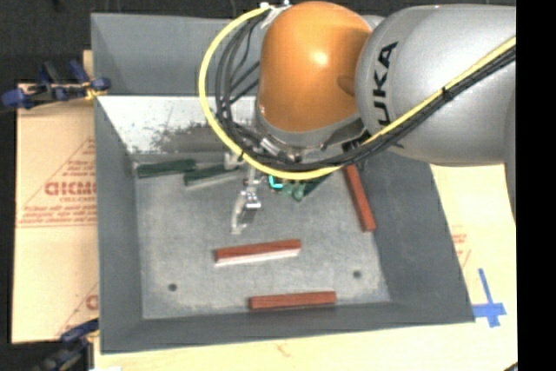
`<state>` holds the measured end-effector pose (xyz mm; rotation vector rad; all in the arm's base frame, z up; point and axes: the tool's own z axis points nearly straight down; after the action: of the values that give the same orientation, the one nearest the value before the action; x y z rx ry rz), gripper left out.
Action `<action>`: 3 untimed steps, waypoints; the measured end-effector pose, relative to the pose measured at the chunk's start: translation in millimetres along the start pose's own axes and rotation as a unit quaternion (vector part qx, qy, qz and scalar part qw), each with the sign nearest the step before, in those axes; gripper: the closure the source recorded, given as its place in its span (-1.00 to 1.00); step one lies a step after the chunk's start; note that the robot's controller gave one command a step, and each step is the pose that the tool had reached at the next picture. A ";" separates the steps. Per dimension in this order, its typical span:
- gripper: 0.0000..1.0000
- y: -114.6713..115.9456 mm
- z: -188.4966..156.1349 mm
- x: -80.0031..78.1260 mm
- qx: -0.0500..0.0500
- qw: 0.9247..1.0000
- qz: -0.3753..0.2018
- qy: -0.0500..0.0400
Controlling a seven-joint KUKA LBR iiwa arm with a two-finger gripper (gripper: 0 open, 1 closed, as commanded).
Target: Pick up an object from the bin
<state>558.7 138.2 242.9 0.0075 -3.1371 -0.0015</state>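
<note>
Reddish bar (257,253) lies flat on the bin (117,213) floor, just beside the pincer (247,213), on its near side. Pincer spread or pressed: cannot tell. Step: approach, nothing held. Next move probably needs centring across the bar, then lowering.

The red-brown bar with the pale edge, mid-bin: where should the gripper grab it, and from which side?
Probably take the red-brown bar at its middle, from straight above, closing across its narrow width: it lies flat, long and slim, with bare floor along both long sides.
</note>
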 end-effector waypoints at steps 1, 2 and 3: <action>-1.00 -0.7 -4.6 -1.4 -0.001 1.000 0.001 -0.004; -1.00 -8.5 42.0 11.5 -0.001 1.000 0.002 -0.007; -1.00 -28.7 90.8 40.7 0.001 0.999 -0.049 -0.004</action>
<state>517.7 109.4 152.3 0.1628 -3.1405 0.0003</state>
